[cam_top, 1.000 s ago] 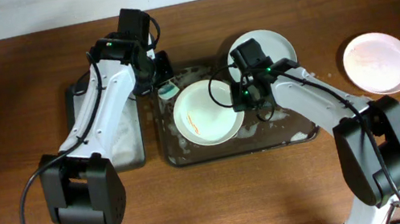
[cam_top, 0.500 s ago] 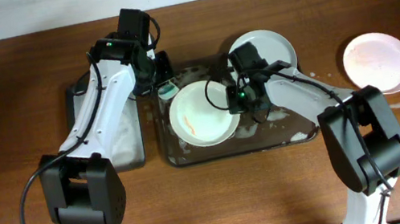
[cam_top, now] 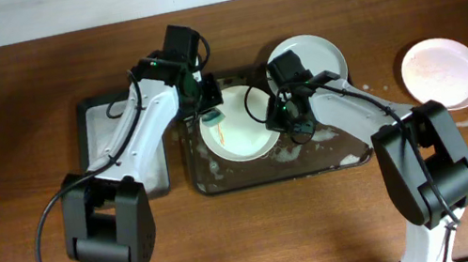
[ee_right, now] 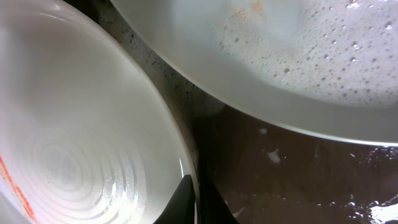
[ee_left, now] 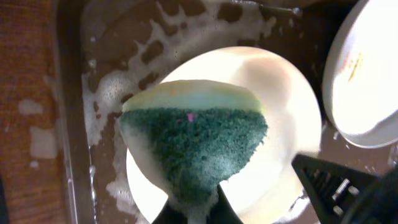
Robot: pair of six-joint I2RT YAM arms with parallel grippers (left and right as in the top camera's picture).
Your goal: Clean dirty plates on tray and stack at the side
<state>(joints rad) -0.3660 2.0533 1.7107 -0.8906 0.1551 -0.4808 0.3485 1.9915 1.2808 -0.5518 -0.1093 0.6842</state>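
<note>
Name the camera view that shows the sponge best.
Left wrist view: the sponge sits large mid-frame, green scouring face and yellow layer clear, pinched between the left fingers above a plate. Overhead shows only a small green patch at that plate's rim. Right wrist shows none of it.

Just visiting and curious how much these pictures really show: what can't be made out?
- Left wrist view: the green-and-yellow sponge hides the middle of the centre white round plate; whether they touch is unclear.
- Overhead: the right arm covers the right end effector at that plate's rim.
- Right wrist view: the rear white round plate is cut off by the frame edges.
- Overhead: the left arm hides part of the black rectangular tub.
</note>
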